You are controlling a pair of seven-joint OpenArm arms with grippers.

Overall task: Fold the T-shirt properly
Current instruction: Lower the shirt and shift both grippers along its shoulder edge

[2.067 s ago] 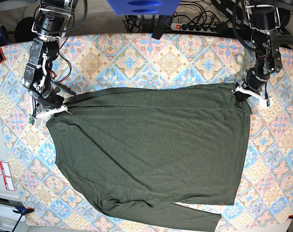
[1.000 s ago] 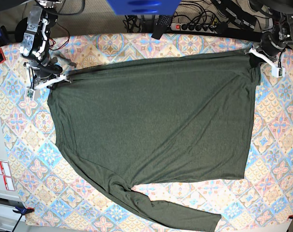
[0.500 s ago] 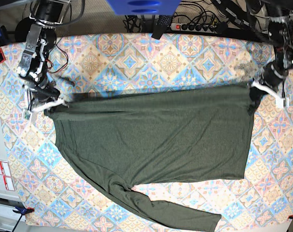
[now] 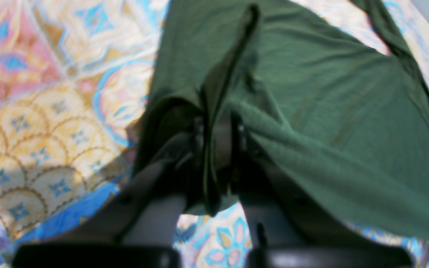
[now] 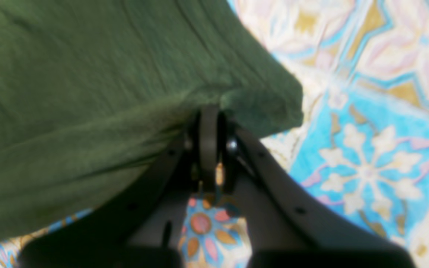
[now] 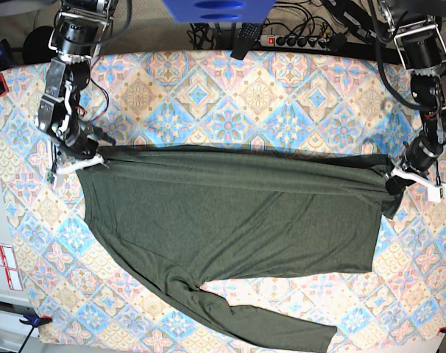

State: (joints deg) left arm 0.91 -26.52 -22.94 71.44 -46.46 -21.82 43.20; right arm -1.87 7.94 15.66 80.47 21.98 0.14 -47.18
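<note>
A dark olive-green T-shirt (image 6: 238, 220) lies spread across a table covered in a patterned cloth (image 6: 230, 95) of blue, pink and yellow tiles, stretched between two robot arms that pinch its upper corners. At the left of the overhead view, the right gripper (image 6: 82, 162) is clenched on one top corner of the garment; its wrist camera shows the fabric bunched into a small fold right at the closed fingertips (image 5: 209, 130), with the rest of the shirt (image 5: 88, 93) running off to the left. At the right of the overhead view, the left gripper (image 6: 397, 181) is likewise clamped on the opposite corner, and its wrist camera shows a ridge of cloth drawn up between the dark fingers (image 4: 214, 149) while the shirt (image 4: 330, 111) fans out beyond them over the tiled cloth (image 4: 50, 111). The top edge of the garment runs nearly straight between the two claws, slightly lower on the right. One long sleeve trails down toward the near edge of the table, ending near the lower right. A power strip (image 6: 296, 40) and cables sit beyond the far edge.
</note>
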